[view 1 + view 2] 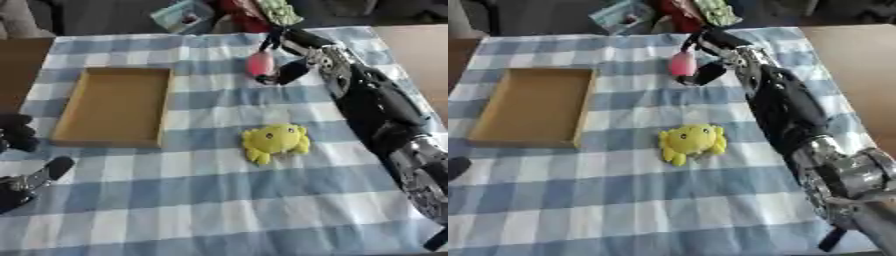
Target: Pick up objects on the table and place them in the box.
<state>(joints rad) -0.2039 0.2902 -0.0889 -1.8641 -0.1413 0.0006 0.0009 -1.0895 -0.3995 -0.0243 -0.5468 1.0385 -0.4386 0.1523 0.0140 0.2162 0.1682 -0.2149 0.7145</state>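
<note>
a blue and white checked cloth (219, 200) covers the table. bare brown tabletop (859, 60) shows at 2 o'clock. clutter (188, 15), teal, red and green, lies past the far edge at 12 o'clock.

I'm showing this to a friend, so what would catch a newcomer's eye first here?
Probably the yellow plush toy lying alone mid-table on the blue checked cloth. Next, the right hand at the far side, curled round a pink object, with the shallow cardboard box sitting empty to the left.
</note>
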